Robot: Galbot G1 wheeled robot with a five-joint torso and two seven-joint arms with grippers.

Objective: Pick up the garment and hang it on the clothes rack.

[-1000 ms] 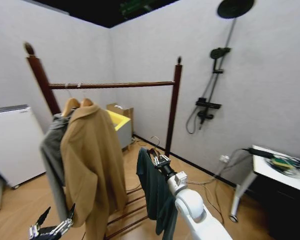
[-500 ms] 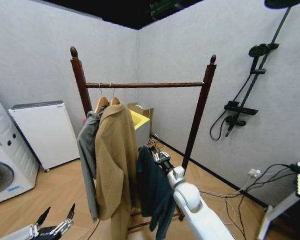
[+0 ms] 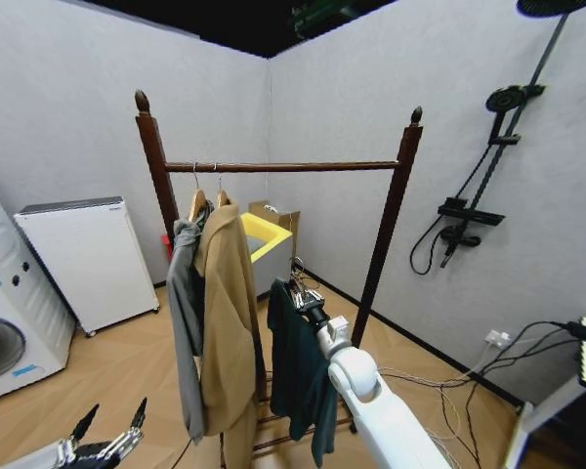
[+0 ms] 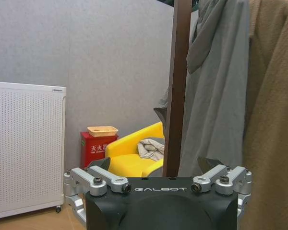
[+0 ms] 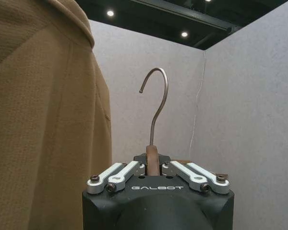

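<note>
Teal garment [image 3: 298, 376] gripped by right tool [image 3: 300, 296], arm outstretched; left tool [image 3: 105, 445] low, open.

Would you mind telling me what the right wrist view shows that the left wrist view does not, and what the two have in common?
The right wrist view shows the right gripper shut on the neck of the hanger, with its metal hook standing free against the grey wall. The left wrist view shows the left gripper open and holding nothing, a post of the clothes rack, the grey hooded sweatshirt, a yellow armchair, a red box and a white appliance. Both show the tan coat and the grey wall.
</note>
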